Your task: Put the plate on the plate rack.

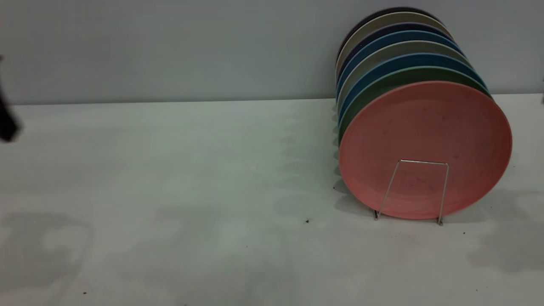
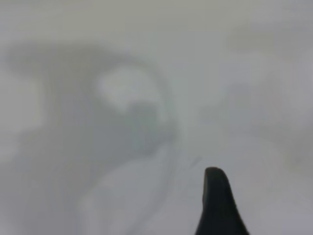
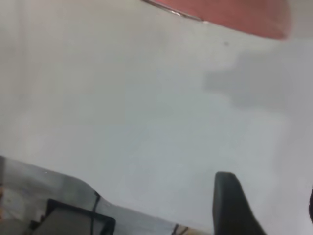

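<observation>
The salmon-pink plate [image 1: 425,136] stands upright on edge at the front of a row of plates, behind the front wire loop of the plate rack [image 1: 444,187]. In the right wrist view the plate's lower edge [image 3: 234,14] and a bit of the rack's wire [image 3: 171,11] show far off. My right gripper [image 3: 269,198] is open and empty over bare table, well away from the plate. My left gripper [image 2: 266,196] shows one dark finger [image 2: 217,205] with nothing beside it, over bare table. Only a dark part of the left arm [image 1: 6,123] shows at the exterior view's left edge.
Behind the pink plate stand a green plate [image 1: 382,87], blue plates [image 1: 382,68] and several others, all in the same rack by the back wall. The white table [image 1: 170,191] carries a few dark crumbs. Its edge and dark gear [image 3: 73,220] appear in the right wrist view.
</observation>
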